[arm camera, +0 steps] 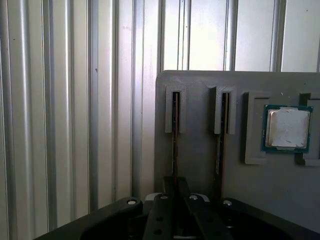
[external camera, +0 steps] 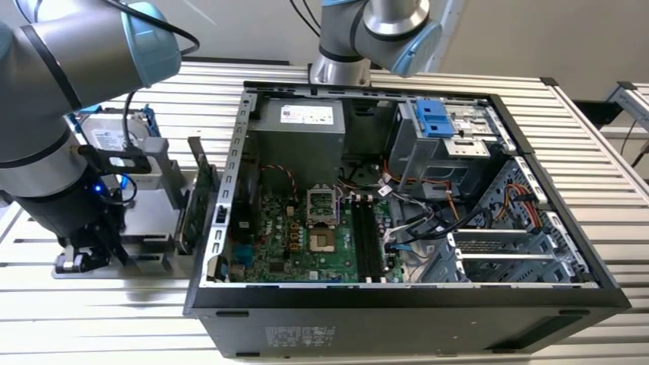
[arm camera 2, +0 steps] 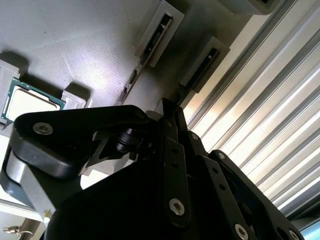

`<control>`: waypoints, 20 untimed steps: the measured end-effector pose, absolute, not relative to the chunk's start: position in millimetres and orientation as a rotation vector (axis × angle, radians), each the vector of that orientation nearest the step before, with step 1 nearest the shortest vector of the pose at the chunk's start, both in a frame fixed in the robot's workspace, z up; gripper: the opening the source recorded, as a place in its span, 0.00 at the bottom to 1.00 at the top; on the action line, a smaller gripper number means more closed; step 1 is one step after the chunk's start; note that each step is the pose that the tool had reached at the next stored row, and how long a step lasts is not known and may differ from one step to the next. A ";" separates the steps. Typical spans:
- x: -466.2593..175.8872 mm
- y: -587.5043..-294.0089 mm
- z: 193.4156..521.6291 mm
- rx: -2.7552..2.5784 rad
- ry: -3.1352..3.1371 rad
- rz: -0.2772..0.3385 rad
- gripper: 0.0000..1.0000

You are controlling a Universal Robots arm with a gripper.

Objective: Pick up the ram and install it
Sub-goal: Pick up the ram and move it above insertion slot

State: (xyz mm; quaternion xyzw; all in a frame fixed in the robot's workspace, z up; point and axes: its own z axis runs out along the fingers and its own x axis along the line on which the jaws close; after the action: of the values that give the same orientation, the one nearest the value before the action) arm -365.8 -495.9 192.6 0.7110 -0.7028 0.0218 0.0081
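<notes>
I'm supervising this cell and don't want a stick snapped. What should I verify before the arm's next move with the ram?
1. Is the tool lined up with the ram? Ok: in the first wrist view the stick runs straight into it.
2. Is the ram standing on edge in the edge-side slot of the holder? Ok.
3. Is the neighbouring stick apart from the chosen one? Ok.
4. Is the computer case open, side panel off? Ok.
5. Are the memory slots on the motherboard empty? They look so: ok.
6. Are the cables clear of those slots? Cannot tell.
</notes>
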 end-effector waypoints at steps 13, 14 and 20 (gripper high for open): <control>-365.8 -495.8 202.8 2.222 -2.197 0.068 0.00; -365.8 -495.9 203.8 2.222 -2.197 0.068 0.00; -365.8 -495.9 209.7 2.222 -2.197 0.068 0.00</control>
State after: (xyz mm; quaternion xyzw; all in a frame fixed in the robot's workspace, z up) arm -365.8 -495.9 209.7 0.7109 -0.7029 0.0218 0.0080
